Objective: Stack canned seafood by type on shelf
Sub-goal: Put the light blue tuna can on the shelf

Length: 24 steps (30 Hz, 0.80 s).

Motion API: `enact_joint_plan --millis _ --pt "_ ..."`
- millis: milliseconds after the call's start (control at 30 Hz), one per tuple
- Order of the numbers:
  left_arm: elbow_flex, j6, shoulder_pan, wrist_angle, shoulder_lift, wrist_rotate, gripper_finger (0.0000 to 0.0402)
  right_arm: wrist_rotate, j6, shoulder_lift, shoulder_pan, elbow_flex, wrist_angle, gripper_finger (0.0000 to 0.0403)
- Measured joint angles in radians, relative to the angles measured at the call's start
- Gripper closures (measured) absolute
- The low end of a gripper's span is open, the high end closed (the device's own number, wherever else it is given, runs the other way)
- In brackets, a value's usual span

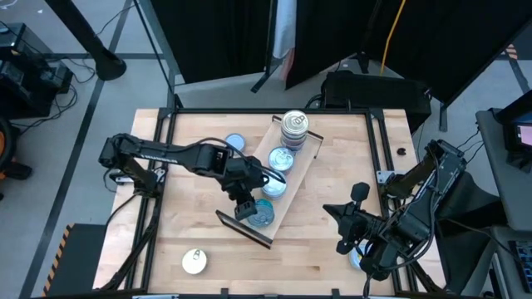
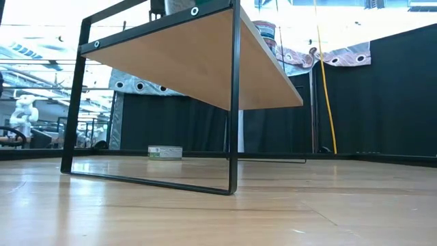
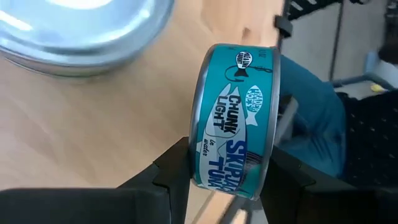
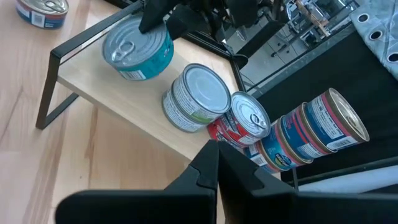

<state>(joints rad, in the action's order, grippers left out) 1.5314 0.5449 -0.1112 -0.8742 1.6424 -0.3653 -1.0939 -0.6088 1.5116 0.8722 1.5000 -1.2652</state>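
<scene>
The shelf (image 1: pixel 301 163) lies slanted across the table's middle, with dark lips at both ends. On it stand a stack of tins (image 1: pixel 293 126) at the far end, then a red tin (image 4: pixel 245 124) and a white tin (image 4: pixel 193 96). At the near end my left gripper (image 1: pixel 246 208) is shut on a teal tuna tin (image 3: pixel 233 124), which is tilted over the board. Whether its lower rim touches the board I cannot tell. My right gripper (image 4: pixel 214 167) hovers shut and empty over the table's near right part. My left gripper pinches the teal tin between its two fingers, one finger (image 3: pixel 177 167) on each flat end, so the label wall (image 3: pixel 231 163) faces the wrist camera. The fingers slant down from the table's left side. The tin is tipped toward its edge (image 4: pixel 134 56).
A blue-topped tin (image 1: pixel 235 143) rests on the table left of the shelf. A cream-topped tin (image 1: pixel 194 262) sits near the front left corner. Another tin (image 1: pixel 357 259) shows partly under the right arm. Bare wood lies between shelf and right arm.
</scene>
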Motion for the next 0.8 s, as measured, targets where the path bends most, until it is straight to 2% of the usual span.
enact_joint_plan --millis 333,600,800 --pt "0.0 0.02 0.0 -0.005 0.0 0.024 0.0249 0.0 -0.007 0.0 0.0 0.0 0.0 0.0403" --pt "0.0 0.027 0.0 -0.059 0.014 0.047 0.0203 0.0 -0.007 0.0 0.0 0.0 0.004 0.0403" --pt "0.002 0.03 0.001 -0.053 0.041 0.08 0.0186 0.0 -0.007 0.0 0.0 0.0 0.004 0.0403"
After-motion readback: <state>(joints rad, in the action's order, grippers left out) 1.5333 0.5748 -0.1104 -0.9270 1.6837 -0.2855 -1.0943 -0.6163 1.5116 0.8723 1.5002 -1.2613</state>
